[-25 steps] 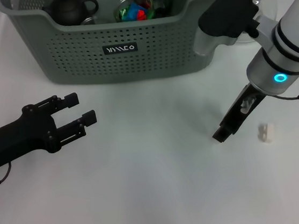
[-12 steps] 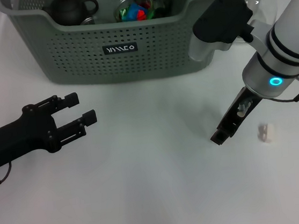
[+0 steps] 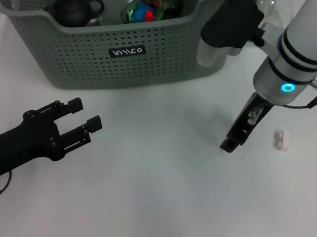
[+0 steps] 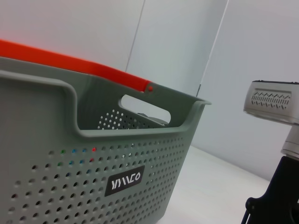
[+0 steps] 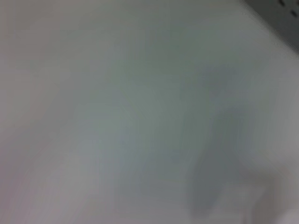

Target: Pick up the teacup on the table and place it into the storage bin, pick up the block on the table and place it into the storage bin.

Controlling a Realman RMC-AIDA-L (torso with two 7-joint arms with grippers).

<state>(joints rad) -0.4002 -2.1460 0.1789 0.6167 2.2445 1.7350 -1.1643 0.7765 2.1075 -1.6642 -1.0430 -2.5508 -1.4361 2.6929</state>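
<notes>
Black and spread apart, the fingers of the left gripper [image 3: 89, 116] hold nothing as it lies low over the white table [image 3: 156, 199] at the left, in front of the storage bin [image 3: 129, 59], which stands at the far edge with a dark teapot [image 3: 74, 9] and coloured pieces inside. Right of centre the right gripper [image 3: 233, 138] points down at the table; I cannot tell how its fingers stand. Just to its right the small pale block [image 3: 282, 140] lies apart from it.

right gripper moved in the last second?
Yes. The right gripper has drifted slightly left, away from the small white block, which stays put on the table.
</notes>
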